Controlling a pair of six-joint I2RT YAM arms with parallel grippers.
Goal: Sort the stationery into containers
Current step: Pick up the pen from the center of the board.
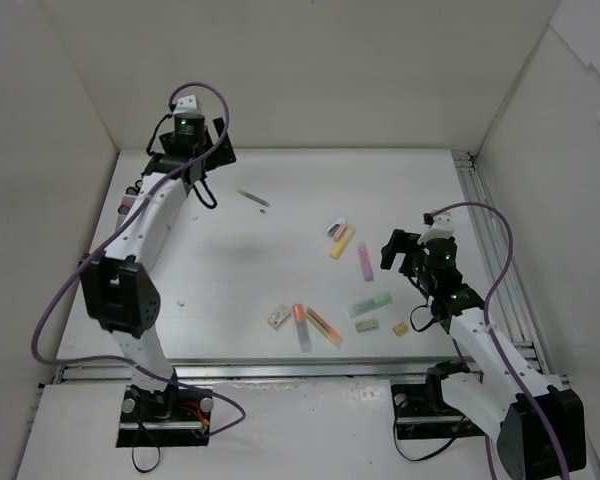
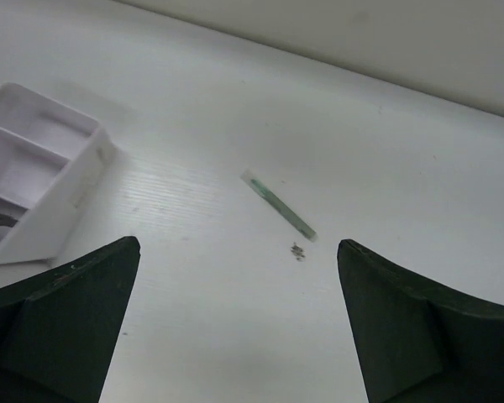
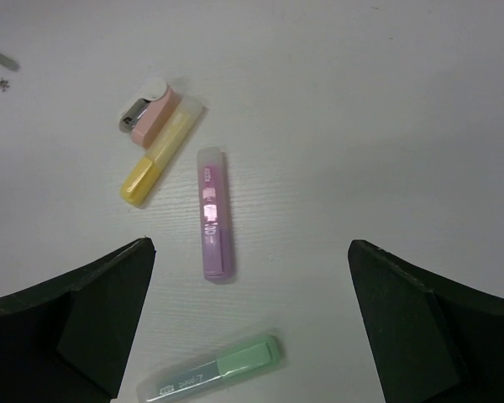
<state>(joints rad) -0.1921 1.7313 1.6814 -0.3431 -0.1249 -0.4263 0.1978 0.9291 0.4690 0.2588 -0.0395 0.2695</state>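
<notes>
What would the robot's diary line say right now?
left fingers open, empty, near organiser | right fingers open, empty, above purple highlighter | stage: purple highlighter not yet sorted

white organiser (image 2: 63, 201), yellow highlighter (image 3: 161, 153), purple highlighter (image 3: 215, 214), green highlighter (image 3: 227, 363)

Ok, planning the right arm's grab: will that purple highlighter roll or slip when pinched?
Probably stiff and light: the purple highlighter looks like short hard plastic. Its glossy shell may slip. Lying flat with rounded edges, it might roll if nudged.
</notes>
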